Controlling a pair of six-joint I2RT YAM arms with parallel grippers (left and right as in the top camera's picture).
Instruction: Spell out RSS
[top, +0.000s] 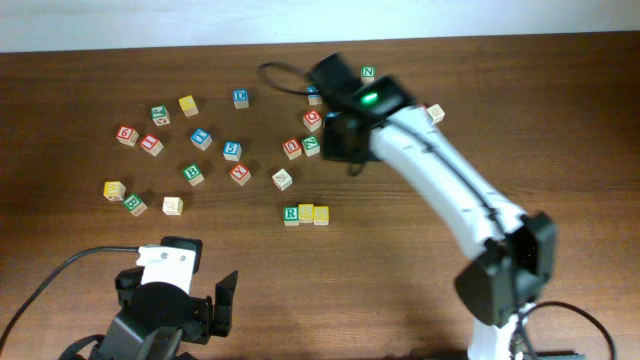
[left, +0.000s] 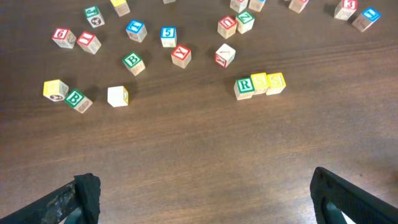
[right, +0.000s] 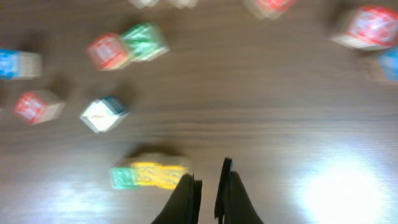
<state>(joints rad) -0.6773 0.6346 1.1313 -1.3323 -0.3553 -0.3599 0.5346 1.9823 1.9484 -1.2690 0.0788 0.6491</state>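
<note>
Three cubes stand touching in a row: the green R cube (top: 291, 214), a yellow cube (top: 306, 212) and a second yellow cube (top: 321, 215). In the left wrist view they read R (left: 244, 86), S (left: 259, 82), S (left: 275, 83). The right wrist view is blurred and shows the green cube (right: 123, 177) and the yellow pair (right: 155, 175) just left of the fingers. My right gripper (right: 208, 186) is shut and empty, raised behind the row (top: 338, 140). My left gripper (left: 202, 199) is open and empty near the front edge (top: 178, 290).
Several other letter cubes lie scattered across the back and left of the table, such as a green B cube (left: 132, 61), a blue 5 cube (left: 168, 35), a yellow cube (top: 114, 190) and a plain-wood cube (top: 173, 205). A black cable (top: 280, 75) loops behind the right arm.
</note>
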